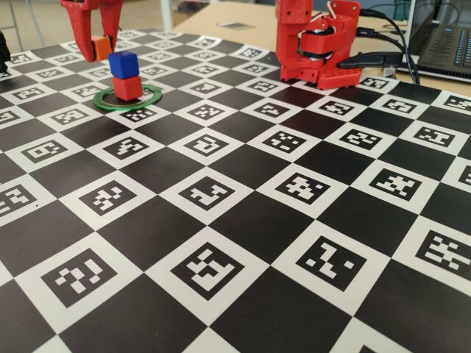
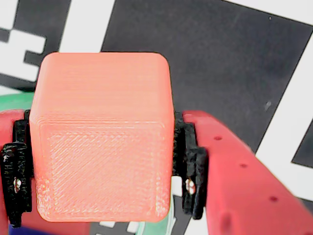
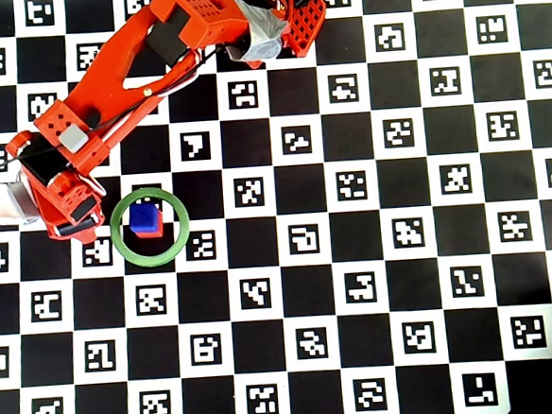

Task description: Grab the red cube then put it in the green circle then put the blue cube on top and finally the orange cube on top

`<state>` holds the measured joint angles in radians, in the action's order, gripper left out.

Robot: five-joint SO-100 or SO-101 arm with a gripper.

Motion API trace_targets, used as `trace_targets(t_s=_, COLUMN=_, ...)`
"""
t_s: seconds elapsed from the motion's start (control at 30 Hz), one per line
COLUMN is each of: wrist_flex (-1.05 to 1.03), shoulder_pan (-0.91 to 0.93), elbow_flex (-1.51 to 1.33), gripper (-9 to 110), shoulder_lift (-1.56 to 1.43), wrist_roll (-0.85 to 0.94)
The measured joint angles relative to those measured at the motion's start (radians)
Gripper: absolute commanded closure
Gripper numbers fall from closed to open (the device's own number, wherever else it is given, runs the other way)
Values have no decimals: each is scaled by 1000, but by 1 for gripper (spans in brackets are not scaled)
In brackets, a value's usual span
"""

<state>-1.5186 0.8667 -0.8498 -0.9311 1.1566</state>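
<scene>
Blue cube [image 1: 124, 64] top bare; board [image 1: 243, 243] elsewhere seemingly open.

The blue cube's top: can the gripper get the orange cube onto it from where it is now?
Probably yes. The gripper holds the orange cube just beside the blue cube, whose top is bare.

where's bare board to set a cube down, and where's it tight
Free: the whole checkerboard right of and below the green circle in the overhead view. Crowded: the ring, holding the blue cube stacked on the red cube, with the gripper carrying the orange cube just beside it.
</scene>
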Motion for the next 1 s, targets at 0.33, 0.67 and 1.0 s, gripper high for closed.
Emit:
trace_targets(t_s=0.33, wrist_flex=-120, shoulder_pan=0, elbow_flex=34, gripper=95, shoulder_lift=-140, wrist_roll=-63)
trace_targets(t_s=0.67, wrist_flex=-140, shoulder_pan=-28, elbow_flex=-146, gripper=95, shoulder_lift=-367, wrist_roll=-209)
trace_targets(t_s=1.0, wrist_flex=-80, shoulder_pan=-86, elbow_flex=-313, gripper=95, shoulder_lift=-465, wrist_roll=-356)
